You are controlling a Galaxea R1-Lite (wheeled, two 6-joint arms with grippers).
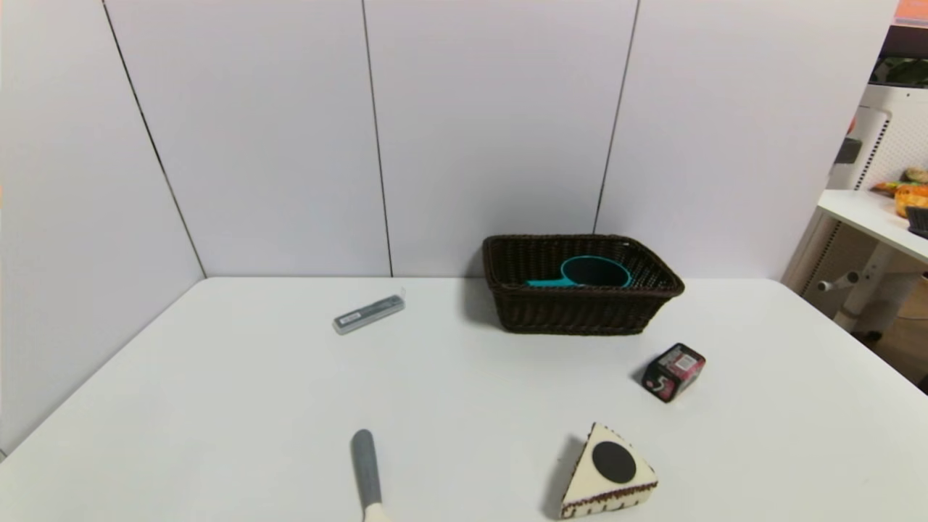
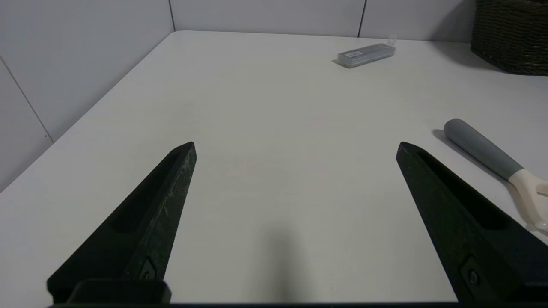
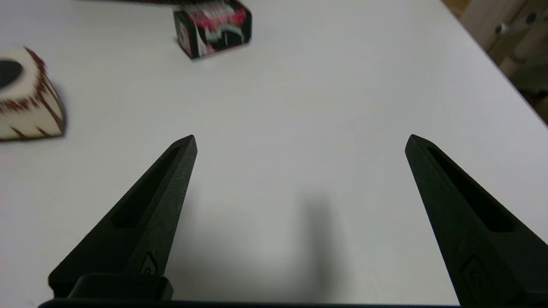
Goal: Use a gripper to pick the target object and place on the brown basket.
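The teal saucepan (image 1: 594, 272) lies inside the dark brown wicker basket (image 1: 580, 313) at the back of the white table, its handle pointing left. Neither arm shows in the head view. My left gripper (image 2: 295, 147) is open and empty, low over the near left part of the table. My right gripper (image 3: 301, 141) is open and empty, low over the near right part of the table, short of the black-and-pink cube box (image 3: 212, 26). A corner of the basket (image 2: 511, 36) shows far off in the left wrist view.
On the white table (image 1: 217, 406) lie a grey flat case (image 1: 368, 314), a grey-handled tool (image 1: 367, 471), the black-and-pink box (image 1: 673, 372) and a cream wedge with a black dot (image 1: 607, 473). White wall panels close the back and left. A second table stands at the far right.
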